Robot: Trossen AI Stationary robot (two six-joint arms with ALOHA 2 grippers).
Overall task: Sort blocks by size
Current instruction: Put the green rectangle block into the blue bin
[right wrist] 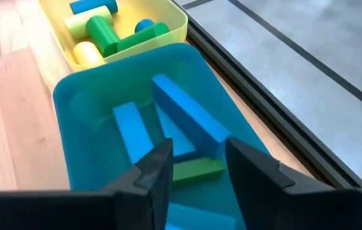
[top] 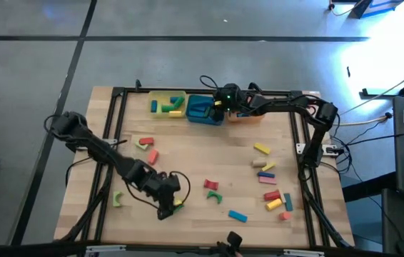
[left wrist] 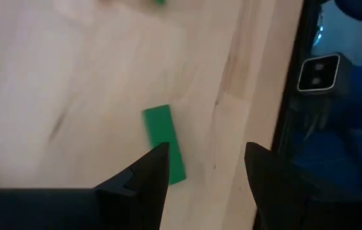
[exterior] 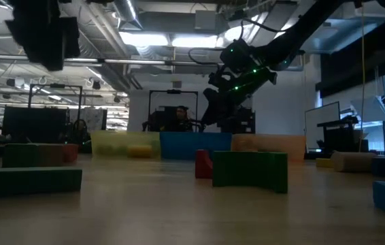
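1. Your left gripper (left wrist: 206,171) hangs over the wooden table (left wrist: 72,76), fingers (left wrist: 149,176) parted with nothing between them.
2. A green block (left wrist: 163,142), flat and rectangular, lies on the wood, its near end just beside one fingertip.
3. The table's black frame rail (left wrist: 293,96) runs alongside.

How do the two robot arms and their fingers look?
Both arms are dark and jointed, with black cables looping alongside. The right arm shows a small green light near its wrist. The left arm is plain. Each ends in two dark, flat fingers.
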